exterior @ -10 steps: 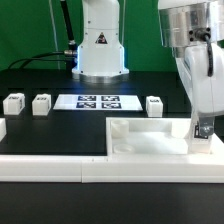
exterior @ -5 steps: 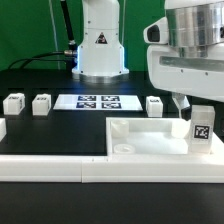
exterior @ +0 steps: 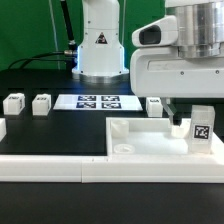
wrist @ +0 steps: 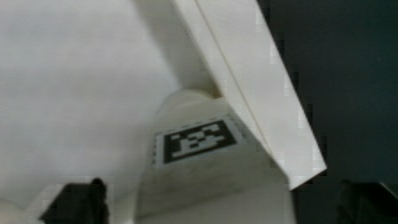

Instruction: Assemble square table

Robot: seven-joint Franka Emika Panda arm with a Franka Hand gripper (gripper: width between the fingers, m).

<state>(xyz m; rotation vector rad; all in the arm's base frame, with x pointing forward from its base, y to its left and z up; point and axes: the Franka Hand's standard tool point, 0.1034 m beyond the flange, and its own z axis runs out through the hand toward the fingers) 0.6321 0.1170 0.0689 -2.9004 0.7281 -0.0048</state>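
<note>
First, in the exterior view, the gripper is seen hanging low over the part of the scene on the exterior view's right, with its broad white housing filling the upper corner there. Its dark fingers are held just above the tabletop slab, which is laid flat on the black table just behind the long border rail. A round hole is seen near the slab's front corner on the exterior view's left. An upright leg is stood on the slab at the exterior view's right, with its tag turned toward the camera; it is just beside the fingers. How far the fingers are parted cannot be told from this view. Two loose legs are set to the exterior view's left of the marker board, and a third leg is set to its right, under the housing's lower edge. The robot base is seen behind the board.

Next, in the wrist view, the upright leg is shown with its tag facing the camera, between two dark fingertips. The gripper is spread wide: a clear gap is left on each side of the leg, and nothing is pinched. The slab's pale surface is seen beyond the leg, bounded by a white raised edge running obliquely, with dark table past it.
</note>
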